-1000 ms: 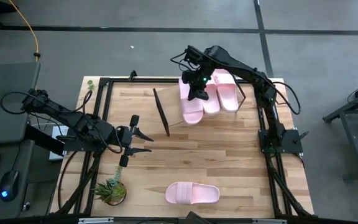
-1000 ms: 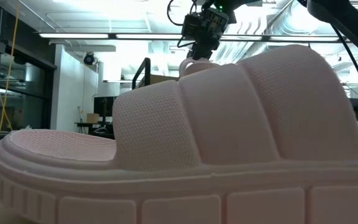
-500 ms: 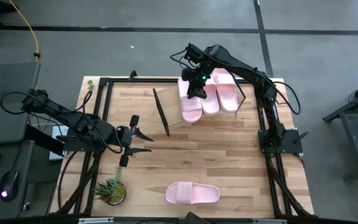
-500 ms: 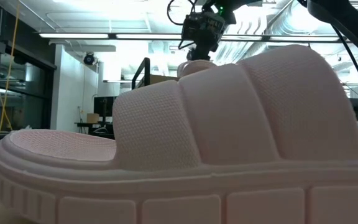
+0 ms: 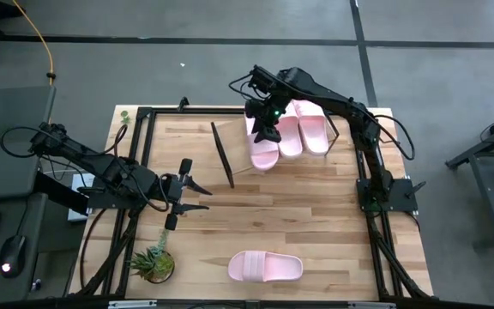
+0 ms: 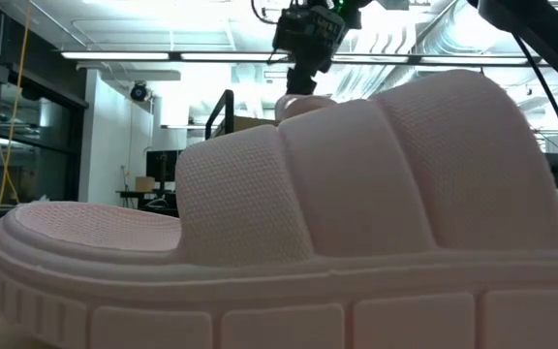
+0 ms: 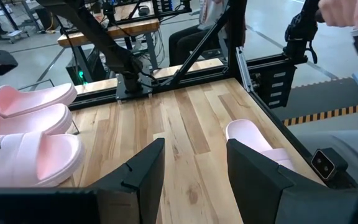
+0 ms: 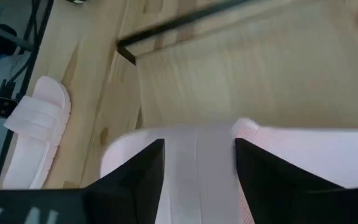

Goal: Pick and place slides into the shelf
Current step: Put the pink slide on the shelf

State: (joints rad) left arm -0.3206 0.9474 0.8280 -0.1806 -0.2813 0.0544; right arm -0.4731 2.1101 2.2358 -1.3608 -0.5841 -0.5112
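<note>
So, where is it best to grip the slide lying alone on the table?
Probably the wide strap of the lone slide, taken from straight above: it lies flat, sole down, and the strap arches up clear of the footbed, so fingers could close across it.

Butcher-block tabletop (image 5: 316, 206) carrying, directly beneath the right gripper (image 5: 268, 130), slanted shelf (image 5: 240, 144) bearing three pink slides (image 5: 288, 129) side by side, plus a fourth slide (image 5: 265, 267) and small plant (image 5: 153, 263) lying well apart from it.
</note>
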